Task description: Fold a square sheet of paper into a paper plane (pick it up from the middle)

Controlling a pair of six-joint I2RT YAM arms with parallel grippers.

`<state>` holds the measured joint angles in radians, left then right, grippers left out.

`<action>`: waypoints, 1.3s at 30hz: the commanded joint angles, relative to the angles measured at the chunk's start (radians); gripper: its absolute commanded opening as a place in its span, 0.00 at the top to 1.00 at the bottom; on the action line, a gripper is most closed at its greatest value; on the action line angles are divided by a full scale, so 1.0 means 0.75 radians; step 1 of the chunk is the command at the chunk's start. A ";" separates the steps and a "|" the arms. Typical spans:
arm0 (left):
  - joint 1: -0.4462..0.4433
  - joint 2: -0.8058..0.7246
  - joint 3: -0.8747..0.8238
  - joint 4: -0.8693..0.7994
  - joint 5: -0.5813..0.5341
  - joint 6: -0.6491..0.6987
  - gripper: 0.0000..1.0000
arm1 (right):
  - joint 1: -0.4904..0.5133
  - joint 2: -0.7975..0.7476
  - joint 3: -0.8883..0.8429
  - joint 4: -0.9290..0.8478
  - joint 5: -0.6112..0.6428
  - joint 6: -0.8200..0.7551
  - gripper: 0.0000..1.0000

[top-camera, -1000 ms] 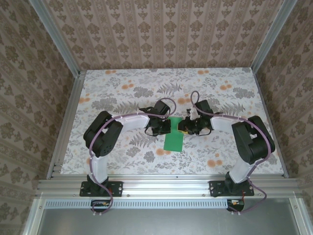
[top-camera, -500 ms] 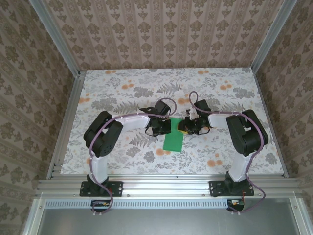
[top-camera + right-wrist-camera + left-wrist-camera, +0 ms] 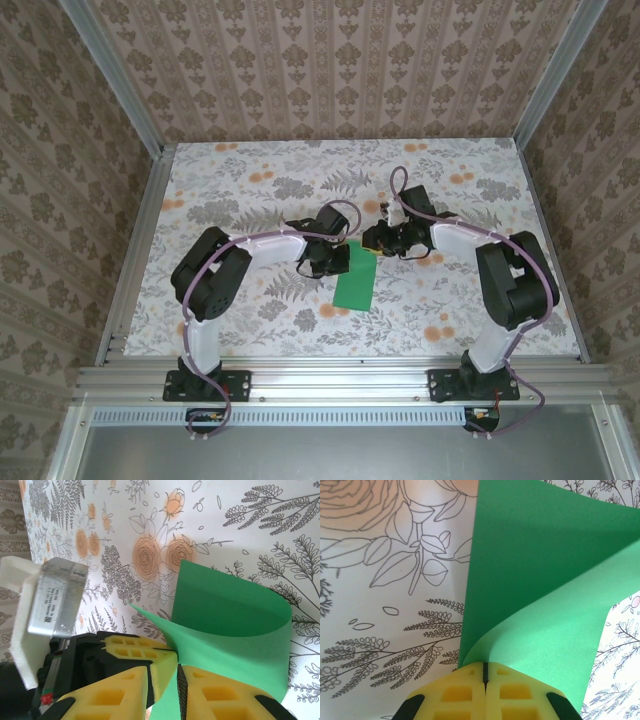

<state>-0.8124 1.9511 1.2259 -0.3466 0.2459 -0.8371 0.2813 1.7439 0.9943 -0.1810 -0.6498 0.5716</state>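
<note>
- Now the left gripper [image 3: 485,667] is pinched tight on an edge of the square sheet of paper [image 3: 535,580], which curls above the floral table [image 3: 370,605].
- Right gripper [image 3: 177,672] sits at the sheet's edge, fingers nearly together; whether it grips, I cannot tell.

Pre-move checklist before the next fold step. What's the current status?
1. Left gripper shut on the edge of the green paper: ok.
2. Right gripper holding the paper: cannot tell. Its fingers are near together with green showing between them.
3. Paper lying flat on the table: not ok. The wrist views show it curled over in a loop.
4. Sharp crease at the bend: not ok. The bend is rounded.
5. Clearance between the two grippers: cannot tell. Their fingertips sit a few centimetres apart, with green paper between them.
</note>
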 commanded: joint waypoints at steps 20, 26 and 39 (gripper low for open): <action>-0.028 0.081 0.008 -0.147 -0.046 0.036 0.95 | -0.038 0.056 0.084 -0.157 0.087 -0.062 0.74; -0.033 0.084 0.020 -0.151 -0.047 0.037 0.95 | -0.063 0.116 0.143 -0.129 0.005 -0.051 0.75; -0.038 0.087 0.028 -0.168 -0.052 0.044 0.95 | -0.064 0.293 0.136 -0.150 0.148 -0.076 0.75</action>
<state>-0.8246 1.9644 1.2526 -0.3824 0.2306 -0.8291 0.2333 1.9366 1.0874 -0.2440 -0.6018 0.5434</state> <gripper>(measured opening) 0.051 0.251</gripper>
